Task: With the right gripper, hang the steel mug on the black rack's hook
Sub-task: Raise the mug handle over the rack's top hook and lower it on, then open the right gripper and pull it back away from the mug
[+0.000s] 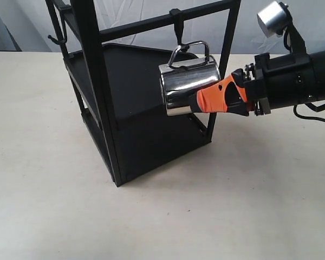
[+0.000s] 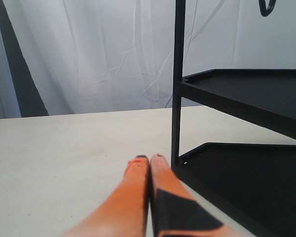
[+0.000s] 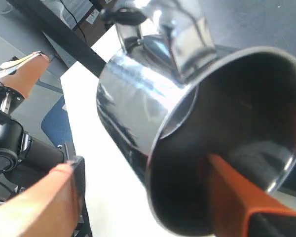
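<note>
Nearest us, our right gripper (image 1: 206,100) with orange-covered fingers is open around the rim of the shiny cylindrical steel mug (image 1: 187,86), its thin handle loop just under the small black hook (image 1: 178,28) on the tall black metal rack (image 1: 97,70).

No legible text, label, brand or number on the steel mug (image 1: 188,86), the black rack (image 1: 105,81), or elsewhere.
</note>
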Controlling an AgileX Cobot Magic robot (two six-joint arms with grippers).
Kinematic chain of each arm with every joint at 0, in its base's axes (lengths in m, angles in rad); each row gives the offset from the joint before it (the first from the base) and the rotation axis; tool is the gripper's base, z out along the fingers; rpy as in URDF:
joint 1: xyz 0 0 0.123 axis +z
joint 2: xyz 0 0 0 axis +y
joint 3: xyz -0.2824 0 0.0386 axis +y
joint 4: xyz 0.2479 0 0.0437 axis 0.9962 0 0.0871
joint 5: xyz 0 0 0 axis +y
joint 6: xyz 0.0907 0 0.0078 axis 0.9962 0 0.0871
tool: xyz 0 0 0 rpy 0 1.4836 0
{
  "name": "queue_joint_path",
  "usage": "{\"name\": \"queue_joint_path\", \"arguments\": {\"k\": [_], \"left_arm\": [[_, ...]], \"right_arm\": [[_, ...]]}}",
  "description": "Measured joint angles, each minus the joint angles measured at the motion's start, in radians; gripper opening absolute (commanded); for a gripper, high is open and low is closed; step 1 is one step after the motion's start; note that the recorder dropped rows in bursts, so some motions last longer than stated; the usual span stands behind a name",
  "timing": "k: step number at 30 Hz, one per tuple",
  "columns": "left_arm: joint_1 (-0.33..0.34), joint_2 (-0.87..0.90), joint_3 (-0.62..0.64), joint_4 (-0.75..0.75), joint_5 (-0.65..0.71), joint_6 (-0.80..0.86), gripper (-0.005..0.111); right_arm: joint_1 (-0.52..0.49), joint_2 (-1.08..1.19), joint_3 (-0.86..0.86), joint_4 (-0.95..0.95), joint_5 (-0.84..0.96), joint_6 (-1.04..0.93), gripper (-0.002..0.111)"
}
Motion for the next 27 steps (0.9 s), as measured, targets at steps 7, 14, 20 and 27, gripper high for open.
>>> {"name": "queue_joint_path", "arguments": {"k": [7,14,20,27], "left_arm": [[0.0,0.0,0.0,0.0,0.0,0.0,0.002],[0.0,0.0,0.0,0.0,0.0,0.0,0.002],[0.0,0.0,0.0,0.0,0.0,0.0,0.002],[0.0,0.0,0.0,0.0,0.0,0.0,0.002]], "right_arm": [[0.0,0.0,0.0,0.0,-0.004,-0.006,0.066],[0.0,-0.025,0.0,-0.006,-0.055,-0.006,0.066],[0.0,-0.07,0.0,-0.02,-0.108,-0.006,0.066],[0.0,-0.102,0.0,-0.028,-0.128,-0.009,0.066]]}}
